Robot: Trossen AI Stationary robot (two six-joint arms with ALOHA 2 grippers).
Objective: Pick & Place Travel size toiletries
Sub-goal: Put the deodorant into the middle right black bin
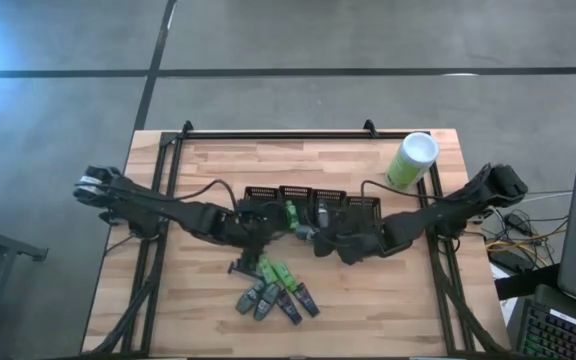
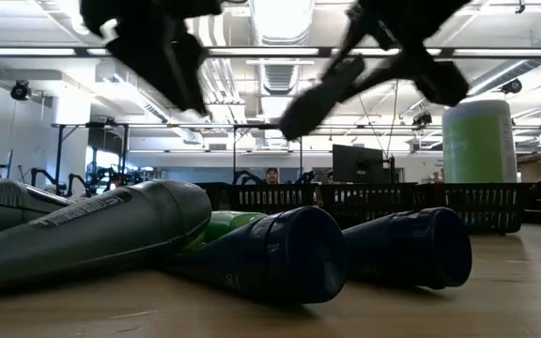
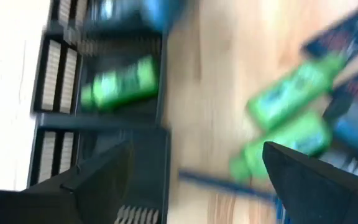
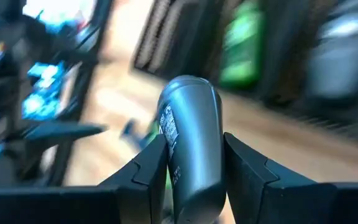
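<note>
A heap of toiletries (image 1: 273,290) lies on the wood near the table's near edge: green tubes (image 3: 291,93), grey (image 2: 92,230) and navy tubes (image 2: 280,253), and a thin dark razor (image 1: 243,268). One green tube (image 1: 291,212) lies in the second mesh basket. My left gripper (image 1: 258,238) hovers open and empty between the baskets and the heap; in its wrist view (image 3: 194,155) nothing is between the fingers. My right gripper (image 1: 315,240) is beside it, just in front of the baskets, shut on a grey tube (image 4: 188,124). My right gripper holds the grey tube pinched between its two fingers, which press on opposite sides of the tube's body (image 4: 174,163). The tube lies along the fingers, and its rounded end (image 4: 188,93) sticks out past the fingertips. It is lifted clear of the table.
A row of black mesh baskets (image 1: 313,205) stands across the middle of the table, also seen in the low view (image 2: 364,199). A tall light-green canister with a white lid (image 1: 412,160) stands at the far right corner. Bare wood lies to the left and right of the heap.
</note>
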